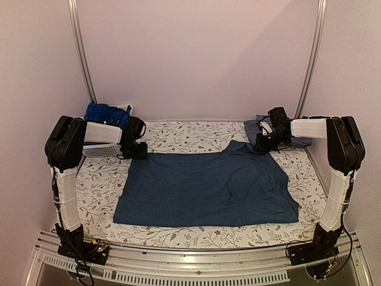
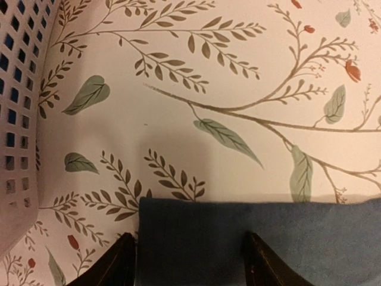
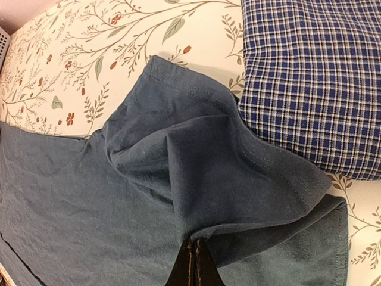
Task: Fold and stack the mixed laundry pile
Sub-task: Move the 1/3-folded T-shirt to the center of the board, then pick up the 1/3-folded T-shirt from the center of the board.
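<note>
T-shirt (image 1: 205,187) lies spread flat mid-table (image 1: 178,134); checked shirt (image 3: 309,77) sits at the far right corner. Right gripper (image 3: 193,250) is clenched on the T-shirt's far right corner, cloth tented up. Left gripper (image 2: 187,244) has its jaws apart, straddling the far left corner, not pinching yet. Cloth looks light, limp and wrinkle-prone; probably best taken by corners or hems, both sides together.

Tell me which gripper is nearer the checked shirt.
Right. The right gripper pinches the navy T-shirt directly beside the checked shirt; the left gripper is at the garment's opposite far corner, by the mesh basket.
</note>
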You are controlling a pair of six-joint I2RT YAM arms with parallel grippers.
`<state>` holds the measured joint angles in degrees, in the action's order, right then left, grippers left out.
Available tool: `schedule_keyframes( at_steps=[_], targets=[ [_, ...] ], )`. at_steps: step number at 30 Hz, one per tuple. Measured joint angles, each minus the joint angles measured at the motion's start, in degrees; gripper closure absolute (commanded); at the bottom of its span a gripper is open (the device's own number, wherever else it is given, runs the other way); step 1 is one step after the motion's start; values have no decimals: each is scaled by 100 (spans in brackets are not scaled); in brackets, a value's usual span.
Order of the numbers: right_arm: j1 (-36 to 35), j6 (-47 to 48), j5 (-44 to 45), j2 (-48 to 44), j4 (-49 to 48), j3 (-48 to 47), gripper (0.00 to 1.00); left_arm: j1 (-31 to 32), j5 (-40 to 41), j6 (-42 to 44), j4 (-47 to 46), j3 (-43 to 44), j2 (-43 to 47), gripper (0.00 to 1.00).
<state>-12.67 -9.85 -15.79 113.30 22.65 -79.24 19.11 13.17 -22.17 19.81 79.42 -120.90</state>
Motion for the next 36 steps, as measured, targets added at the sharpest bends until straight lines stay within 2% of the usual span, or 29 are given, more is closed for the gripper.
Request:
schedule_keyframes(
  at_steps=[12, 17, 22, 28, 31, 36],
  targets=[
    [0, 26, 0, 2, 24, -76, 100, -297, -216, 105, -197, 308, -258, 49],
    [0, 28, 0, 2, 28, -107, 100, -319, -221, 136, -264, 522, -433, 56],
    [0, 28, 0, 2, 35, -107, 100, -328, -195, 160, -341, 627, -538, 67],
    [0, 44, 2, 4, 79, -168, 100, -345, -205, 188, -413, 675, -586, 91],
    [0, 50, 7, 7, 122, -334, 100, -350, -219, 186, -415, 680, -586, 100],
    [13, 63, 22, 7, 160, -723, 100, -354, -245, 219, -409, 691, -584, 100]
  ],
)
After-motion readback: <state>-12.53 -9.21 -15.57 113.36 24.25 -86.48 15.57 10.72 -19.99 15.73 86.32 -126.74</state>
